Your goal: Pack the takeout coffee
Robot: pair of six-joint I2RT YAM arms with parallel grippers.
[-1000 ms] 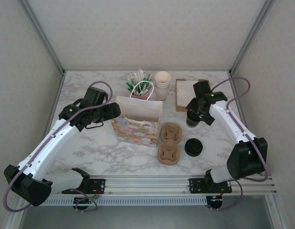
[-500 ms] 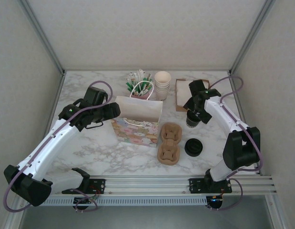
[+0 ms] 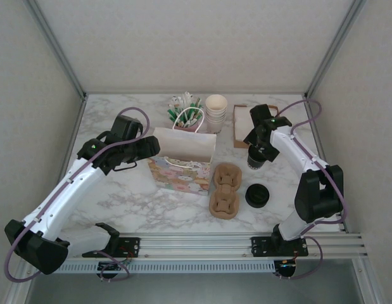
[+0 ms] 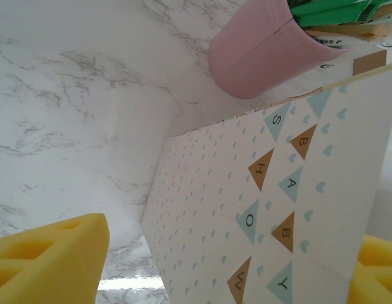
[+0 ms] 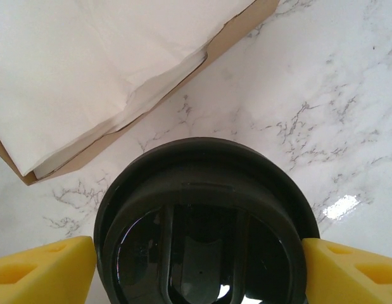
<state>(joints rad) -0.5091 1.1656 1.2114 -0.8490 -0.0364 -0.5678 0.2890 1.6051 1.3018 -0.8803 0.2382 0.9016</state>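
- One lidded coffee (image 5: 202,221), the right pincer (image 5: 199,244) flanking its lid; gripping or not, can't tell.
- And the left pincer (image 4: 237,234) spread beside one bag (image 4: 278,209).
- Two cardboard trays (image 3: 225,176).

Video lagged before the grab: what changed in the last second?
The right arm's elbow swung inward, left; the right gripper edged back-left over the coffee, fingers now flanking its lid. Nothing lifted. Coffee, bag, left gripper unchanged.
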